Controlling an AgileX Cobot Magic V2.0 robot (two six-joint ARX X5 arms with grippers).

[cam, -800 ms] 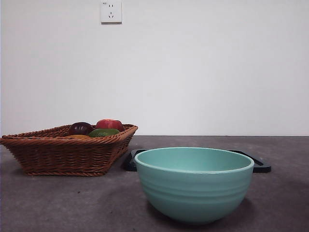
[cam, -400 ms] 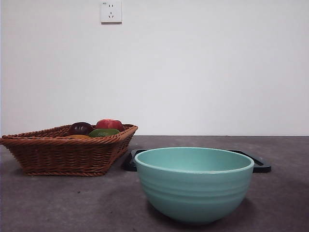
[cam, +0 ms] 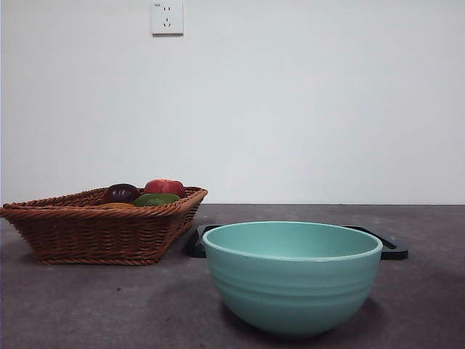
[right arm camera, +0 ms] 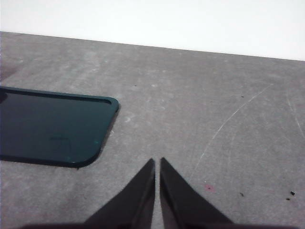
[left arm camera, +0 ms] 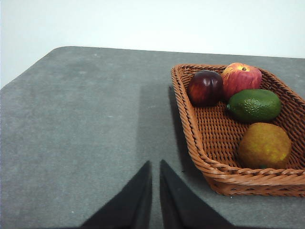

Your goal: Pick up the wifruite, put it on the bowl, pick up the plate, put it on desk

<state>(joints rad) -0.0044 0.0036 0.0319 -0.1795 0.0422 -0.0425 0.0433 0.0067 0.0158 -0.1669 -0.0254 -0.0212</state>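
The brown-orange wifruite (left arm camera: 264, 145) lies in a wicker basket (left arm camera: 200, 138), at the corner nearest my left gripper (left arm camera: 155, 164). That gripper hovers shut over bare desk (left arm camera: 71, 133) beside the basket, holding nothing. In the front view only a sliver of the wifruite (cam: 116, 206) shows above the basket rim. The mint-green bowl (cam: 292, 276) stands empty at the front. A flat dark plate (cam: 389, 247) lies behind it. My right gripper (right arm camera: 157, 162) is shut and empty over the desk, just off a rounded corner of the plate (right arm camera: 47, 126).
The basket (cam: 94, 229) also holds a red apple-like fruit (left arm camera: 242, 78), a dark purple fruit (left arm camera: 206, 87) and a green avocado (left arm camera: 253, 105). A white wall with a socket (cam: 167, 17) rises behind the desk (cam: 73, 305).
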